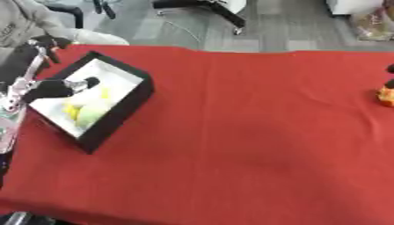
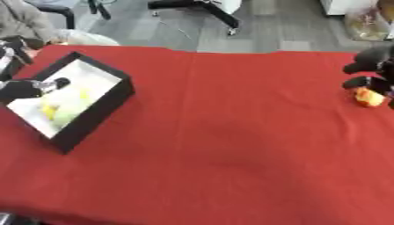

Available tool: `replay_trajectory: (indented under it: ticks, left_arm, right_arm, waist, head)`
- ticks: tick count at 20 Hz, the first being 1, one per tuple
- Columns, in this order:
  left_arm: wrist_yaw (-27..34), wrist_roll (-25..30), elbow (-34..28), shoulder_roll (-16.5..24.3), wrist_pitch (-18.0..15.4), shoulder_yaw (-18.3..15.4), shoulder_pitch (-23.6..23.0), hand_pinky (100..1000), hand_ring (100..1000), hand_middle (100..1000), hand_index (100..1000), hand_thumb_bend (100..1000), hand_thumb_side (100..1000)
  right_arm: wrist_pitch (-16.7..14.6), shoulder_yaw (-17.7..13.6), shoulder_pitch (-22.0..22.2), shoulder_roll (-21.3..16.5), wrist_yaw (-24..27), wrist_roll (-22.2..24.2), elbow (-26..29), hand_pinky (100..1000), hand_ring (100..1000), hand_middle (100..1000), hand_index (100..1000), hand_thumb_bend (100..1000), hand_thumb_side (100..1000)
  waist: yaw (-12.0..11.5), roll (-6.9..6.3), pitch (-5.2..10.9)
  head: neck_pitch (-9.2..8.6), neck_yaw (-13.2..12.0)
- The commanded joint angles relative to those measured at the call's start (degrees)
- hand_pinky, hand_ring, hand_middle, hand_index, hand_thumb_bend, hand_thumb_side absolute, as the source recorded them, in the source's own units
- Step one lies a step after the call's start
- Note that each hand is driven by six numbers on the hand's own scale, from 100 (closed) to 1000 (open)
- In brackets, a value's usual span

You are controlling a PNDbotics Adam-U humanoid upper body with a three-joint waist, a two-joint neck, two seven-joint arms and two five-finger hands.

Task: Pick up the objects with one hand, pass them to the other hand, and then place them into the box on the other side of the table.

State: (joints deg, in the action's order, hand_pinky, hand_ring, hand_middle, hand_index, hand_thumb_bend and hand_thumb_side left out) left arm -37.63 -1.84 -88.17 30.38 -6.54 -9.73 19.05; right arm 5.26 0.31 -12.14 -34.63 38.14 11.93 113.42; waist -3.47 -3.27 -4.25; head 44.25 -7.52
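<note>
Right hand (image 2: 369,72) near orange object (image 2: 369,97), left hand (image 1: 54,88) over box (image 1: 123,112)

Beyond the far edge of your red-covered tabletop (image 1: 254,132) lies a grey floor (image 1: 308,26). An office chair base (image 1: 204,9) with dark legs stands on it near the top centre, and a clear bag (image 2: 368,22) holding something yellowish sits at the upper right corner.

Red cloth (image 1: 254,132) matt, creased; box (image 1: 123,110) black walls, white inside.
</note>
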Motion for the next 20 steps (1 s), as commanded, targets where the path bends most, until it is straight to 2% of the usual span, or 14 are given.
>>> replay_trajectory:
  ticks: [1, 4, 8, 10, 11, 12, 13, 15, 19, 20]
  left_arm:
    - [7.3, -4.3, -7.6, -0.6, 0.6, -2.3, -1.0, 464, 532, 668, 827, 676, 609]
    - [13.8, -8.8, -13.7, -3.7, 1.4, -3.6, -3.5, 454, 520, 647, 811, 657, 599]
    - [18.8, -9.9, -19.3, -8.3, 1.3, -2.4, -5.8, 445, 513, 636, 806, 638, 601]
    - [19.8, -9.1, -21.1, -10.4, 1.2, -1.4, -6.2, 445, 512, 636, 807, 636, 601]
    - [20.2, -8.8, -21.9, -11.5, 1.1, -0.9, -6.1, 443, 509, 631, 802, 631, 598]
    - [20.8, -8.3, -22.5, -12.9, 0.9, -0.2, -5.9, 442, 508, 628, 801, 671, 578]
    - [21.5, -8.0, -23.1, -14.1, 0.8, 0.4, -5.6, 442, 506, 625, 798, 624, 595]
    - [22.8, -7.3, -24.0, -15.9, 0.5, 1.5, -5.2, 442, 506, 625, 798, 623, 595]
    - [23.7, -6.7, -24.5, -16.5, 0.5, 1.9, -5.2, 442, 506, 625, 798, 623, 595]
    - [23.9, -6.6, -24.7, -16.7, 0.3, 2.1, -5.1, 437, 502, 622, 798, 625, 601]
  right_arm:
    - [-3.0, -2.8, 1.2, -2.1, -3.8, 1.1, 1.2, 640, 703, 645, 596, 100, 413]
    - [-5.4, -6.1, 4.4, -4.1, -7.5, -1.8, 1.2, 639, 704, 650, 601, 100, 407]
    - [-5.5, -8.9, 7.5, -8.3, -12.3, -8.3, -0.6, 637, 725, 703, 634, 100, 392]
    - [-6.0, -8.7, 8.1, -9.9, -15.6, -10.1, -2.9, 639, 736, 722, 651, 100, 391]
    - [-6.2, -8.5, 8.3, -10.8, -17.3, -10.3, -4.3, 650, 778, 777, 701, 110, 392]
    - [-6.5, -8.2, 8.4, -11.8, -19.4, -10.3, -6.1, 652, 791, 792, 712, 100, 350]
    - [-7.0, -7.9, 8.3, -12.7, -21.3, -10.5, -8.1, 661, 812, 816, 734, 123, 375]
    - [-8.4, -7.2, 7.9, -14.3, -24.5, -10.8, -12.1, 665, 822, 828, 746, 126, 378]
    - [-10.5, -6.6, 7.4, -14.9, -26.3, -10.8, -15.2, 665, 822, 828, 746, 126, 378]
    - [-10.6, -6.3, 7.6, -15.2, -26.6, -10.7, -15.7, 708, 892, 906, 816, 155, 391]
  waist:
    - [-0.1, -0.39, 1.41]
    - [-0.3, -0.24, 1.18]
    - [-1.1, -0.19, 0.79]
    - [-1.5, -0.18, 0.61]
    - [-1.8, -0.18, 0.46]
    - [-2.1, -0.23, 0.31]
    - [-2.4, -0.29, 0.15]
    - [-3.0, -0.44, -0.13]
    - [-3.2, -0.5, -0.23]
    - [-3.5, -0.45, -0.45]
  head:
    - [-0.14, 1.1]
    - [-0.14, 2.8]
    - [-0.14, 5.6]
    - [-0.14, 6.7]
    - [-0.14, 7.3]
    - [-0.14, 8.0]
    - [-0.14, 8.6]
    - [-0.14, 9.5]
    - [-0.14, 9.8]
    - [-0.14, 10.4]
